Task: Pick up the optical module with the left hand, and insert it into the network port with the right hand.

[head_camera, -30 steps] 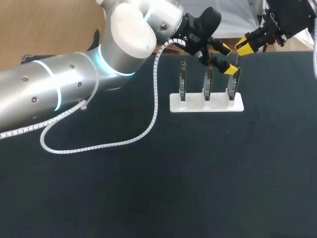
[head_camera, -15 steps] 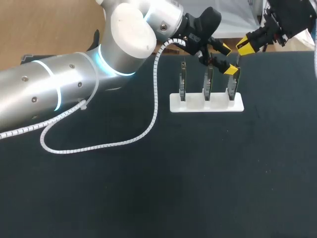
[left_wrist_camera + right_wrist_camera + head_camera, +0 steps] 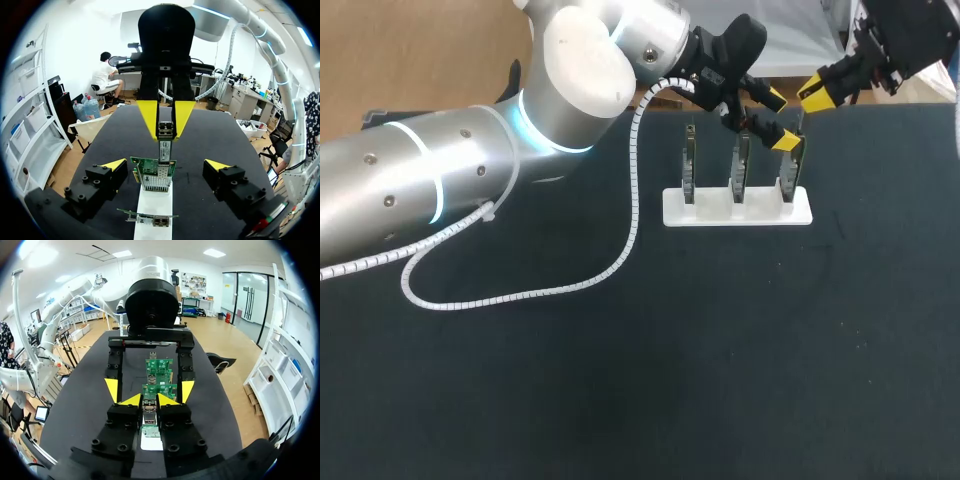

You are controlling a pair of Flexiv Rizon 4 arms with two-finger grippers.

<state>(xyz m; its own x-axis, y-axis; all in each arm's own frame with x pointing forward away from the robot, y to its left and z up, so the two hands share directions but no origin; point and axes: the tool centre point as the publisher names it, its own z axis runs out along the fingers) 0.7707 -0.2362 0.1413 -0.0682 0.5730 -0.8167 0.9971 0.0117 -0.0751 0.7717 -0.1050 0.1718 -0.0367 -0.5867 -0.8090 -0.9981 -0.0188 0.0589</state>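
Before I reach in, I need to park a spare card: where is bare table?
Free: the broad stretch of table between the white rack and the near edge, right of the coiled cable. Also right of the rack. Crowded: at the rack's boards, where the left tool and right tool face each other.

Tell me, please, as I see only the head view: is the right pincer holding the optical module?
Observer: Yes; the right wrist view shows the right pincer shut on the optical module.
Operator: And the other arm?
Observer: In the left wrist view the left pincer is open wide, a green board between its tips, clear of both.
Operator: Where is the module?
Observer: Upright, its lower end at that board's top edge; whether it is seated, I cannot tell.
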